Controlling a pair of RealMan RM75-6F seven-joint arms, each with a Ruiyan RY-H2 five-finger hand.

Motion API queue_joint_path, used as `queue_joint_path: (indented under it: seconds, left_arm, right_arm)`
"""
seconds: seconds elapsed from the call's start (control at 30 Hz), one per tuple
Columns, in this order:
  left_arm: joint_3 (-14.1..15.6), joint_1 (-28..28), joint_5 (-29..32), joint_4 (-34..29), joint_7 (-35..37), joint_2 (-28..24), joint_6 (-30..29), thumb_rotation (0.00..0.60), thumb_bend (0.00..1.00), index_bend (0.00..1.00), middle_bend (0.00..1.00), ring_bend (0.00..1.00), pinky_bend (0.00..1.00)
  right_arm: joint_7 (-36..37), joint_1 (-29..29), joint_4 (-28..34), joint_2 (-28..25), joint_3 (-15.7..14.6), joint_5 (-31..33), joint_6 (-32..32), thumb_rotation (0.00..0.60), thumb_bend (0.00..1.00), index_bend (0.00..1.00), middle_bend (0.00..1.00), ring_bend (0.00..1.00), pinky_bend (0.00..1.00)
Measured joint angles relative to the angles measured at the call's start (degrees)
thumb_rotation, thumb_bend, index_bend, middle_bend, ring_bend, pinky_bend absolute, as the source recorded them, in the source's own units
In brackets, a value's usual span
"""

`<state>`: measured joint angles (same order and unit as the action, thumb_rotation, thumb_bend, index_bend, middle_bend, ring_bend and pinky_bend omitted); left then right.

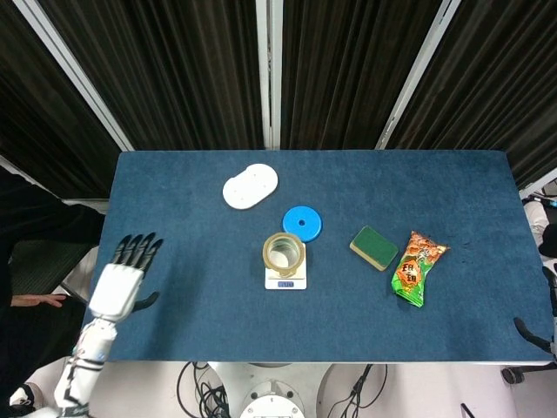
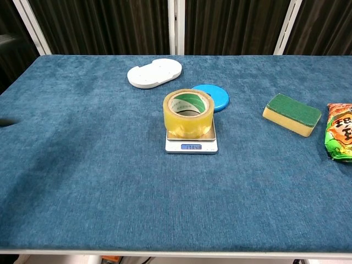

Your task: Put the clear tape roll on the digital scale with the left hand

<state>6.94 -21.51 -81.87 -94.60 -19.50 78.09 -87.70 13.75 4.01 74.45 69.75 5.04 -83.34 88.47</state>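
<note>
Left hand free, off to the side

The left hand (image 1: pixel 117 280) hangs at the table's left edge — palm down, fingers straight and slightly apart, holding nothing — with its white forearm running down to the lower left corner. The right hand shows only in part, at the right edge of the view.
</note>
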Motion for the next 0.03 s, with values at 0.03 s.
queue_joint_path:
  seconds: [0.03]
  left_arm:
    - [1.1,1.6,-0.8,1.0,0.4,-0.7,-1.2,0.6,0.16,0.0,0.0,0.0,0.04]
  right_arm:
    - [-0.5,0.0,0.3,0.0,-0.1,-0.2,0.1,0.6,0.13,0.0,0.0,0.0,0.0]
